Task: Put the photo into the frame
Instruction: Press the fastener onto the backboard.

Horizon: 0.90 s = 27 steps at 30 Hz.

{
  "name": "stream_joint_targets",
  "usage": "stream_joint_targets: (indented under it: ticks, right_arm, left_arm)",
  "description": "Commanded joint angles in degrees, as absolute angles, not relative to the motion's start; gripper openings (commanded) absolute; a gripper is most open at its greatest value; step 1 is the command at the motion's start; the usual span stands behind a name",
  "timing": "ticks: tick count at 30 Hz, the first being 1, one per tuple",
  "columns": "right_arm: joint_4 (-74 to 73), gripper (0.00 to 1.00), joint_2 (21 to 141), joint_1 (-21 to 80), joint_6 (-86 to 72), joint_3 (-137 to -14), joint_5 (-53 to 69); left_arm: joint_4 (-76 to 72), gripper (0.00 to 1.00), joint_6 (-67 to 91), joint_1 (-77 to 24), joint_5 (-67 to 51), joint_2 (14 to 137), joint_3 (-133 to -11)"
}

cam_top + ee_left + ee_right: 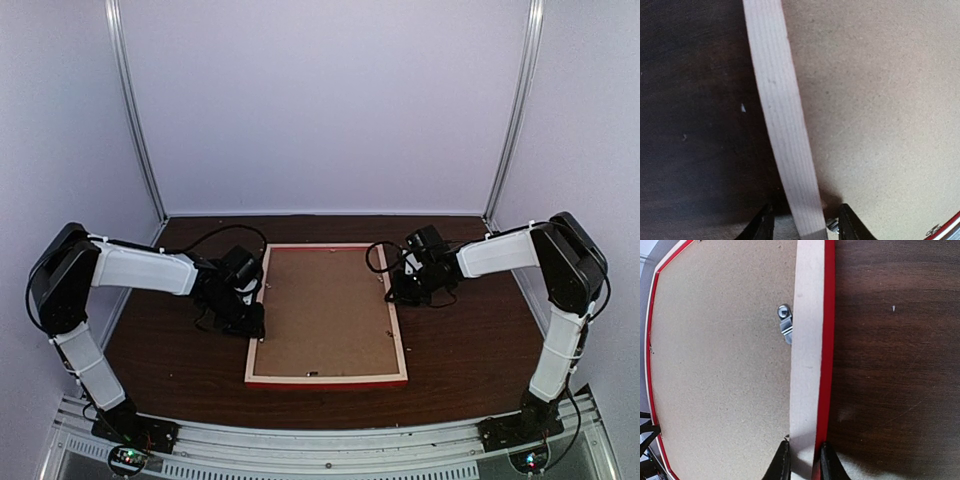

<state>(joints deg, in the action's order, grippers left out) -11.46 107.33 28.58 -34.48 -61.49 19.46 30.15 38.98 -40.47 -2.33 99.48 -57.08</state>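
Note:
The frame [326, 379] lies face down in the middle of the table, its pale wood back up and a red edge showing at the front. A plain brown backing board [325, 310] fills it. The photo is hidden. My left gripper [250, 318] is at the frame's left rail [780, 110]; in the left wrist view the gripper [806, 227] is open, straddling the rail with a gap on each side. My right gripper [393, 290] is at the right rail [807, 340]. Seen from the right wrist, this gripper [803, 462] is shut on that rail, one finger inside, one on the red outer edge.
The dark wood table [470, 350] is walled in white at the back and sides. A small metal turn clip [785, 322] sits on the backing board [720, 365] against the right rail. Another clip [831, 225] lies by my left gripper's inner finger.

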Motion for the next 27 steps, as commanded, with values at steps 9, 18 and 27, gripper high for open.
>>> stream_joint_targets:
  ticks: [9, 18, 27]
  right_arm:
    - [-13.7, 0.0, 111.6, 28.6, -35.0, -58.2, 20.1]
    - [-13.5, 0.0, 111.4, 28.5, -35.3, -57.8, 20.1]
    - [-13.2, 0.0, 111.9, 28.6, -35.4, -58.0, 20.3]
  left_arm:
    - [35.0, 0.33, 38.6, -39.8, 1.5, 99.9, -54.0]
    - [37.9, 0.66, 32.7, -39.8, 0.7, 98.0, -58.7]
    - [39.3, 0.71, 30.9, -39.9, -3.7, 95.0, -57.8]
